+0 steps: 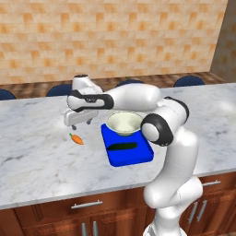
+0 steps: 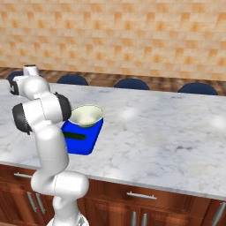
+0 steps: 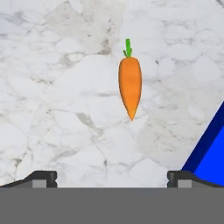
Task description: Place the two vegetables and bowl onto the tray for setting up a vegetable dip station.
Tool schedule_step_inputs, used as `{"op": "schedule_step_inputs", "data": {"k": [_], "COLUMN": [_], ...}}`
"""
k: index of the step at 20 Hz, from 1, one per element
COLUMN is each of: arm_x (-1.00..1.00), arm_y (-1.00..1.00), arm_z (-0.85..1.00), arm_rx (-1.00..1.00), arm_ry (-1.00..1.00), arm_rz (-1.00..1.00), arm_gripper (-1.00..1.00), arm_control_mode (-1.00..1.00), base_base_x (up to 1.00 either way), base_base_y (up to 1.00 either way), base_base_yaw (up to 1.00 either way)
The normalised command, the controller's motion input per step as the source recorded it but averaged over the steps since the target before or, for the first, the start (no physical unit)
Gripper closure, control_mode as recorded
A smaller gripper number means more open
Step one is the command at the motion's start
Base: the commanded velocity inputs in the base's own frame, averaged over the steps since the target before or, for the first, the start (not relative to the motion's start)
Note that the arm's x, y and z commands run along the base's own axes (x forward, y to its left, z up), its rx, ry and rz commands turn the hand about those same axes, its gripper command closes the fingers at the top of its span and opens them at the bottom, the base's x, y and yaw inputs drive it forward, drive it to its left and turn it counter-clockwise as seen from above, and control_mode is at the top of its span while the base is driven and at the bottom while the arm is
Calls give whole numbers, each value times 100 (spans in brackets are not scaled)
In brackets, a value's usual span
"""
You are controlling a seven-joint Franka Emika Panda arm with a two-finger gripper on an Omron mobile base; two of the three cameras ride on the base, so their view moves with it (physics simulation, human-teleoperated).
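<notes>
Left of the bright blue rectangular tray (image 1: 133,157), which holds the round cream bowl (image 1: 124,123) and dark green cucumber (image 1: 121,147), the small orange carrot (image 1: 77,138) lies alone on marble; the gripper (image 3: 112,178) hangs spread wide, empty.

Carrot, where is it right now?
The carrot lies on the marble counter, left of the blue tray in the left base view, below the open end effector.

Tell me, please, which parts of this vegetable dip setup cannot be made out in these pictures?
- End effector, hand view: just its two tips rise at the bottom edge, set wide apart.
- Tray, hand view: cut off by the right edge; only a corner appears.
- Cucumber, right base view: the arm covers one end.
- Carrot, left base view: too small for detail.
- Tray's slot handle: the bowl may cover it; cannot tell.
</notes>
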Motion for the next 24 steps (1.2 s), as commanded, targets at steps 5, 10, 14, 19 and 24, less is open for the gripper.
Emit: {"op": "schedule_step_inputs", "data": {"k": [5, 10, 14, 19, 24], "arm_x": [31, 25, 25, 19, 19], "arm_y": [8, 9, 11, 10, 7], "arm_z": [-19, -23, -22, -23, -24], "arm_rx": [-2, 0, 0, 0, 0], "arm_ry": [5, 0, 0, 0, 0], "arm_rz": [2, 0, 0, 0, 0], "arm_gripper": [-100, -100, -100, -100, -100], "arm_control_mode": [-100, -100, -100, -100, -100], "base_base_x": [0, 0, 0, 0, 0], "base_base_y": [0, 0, 0, 0, 0], "base_base_yaw": [0, 0, 0, 0, 0]}}
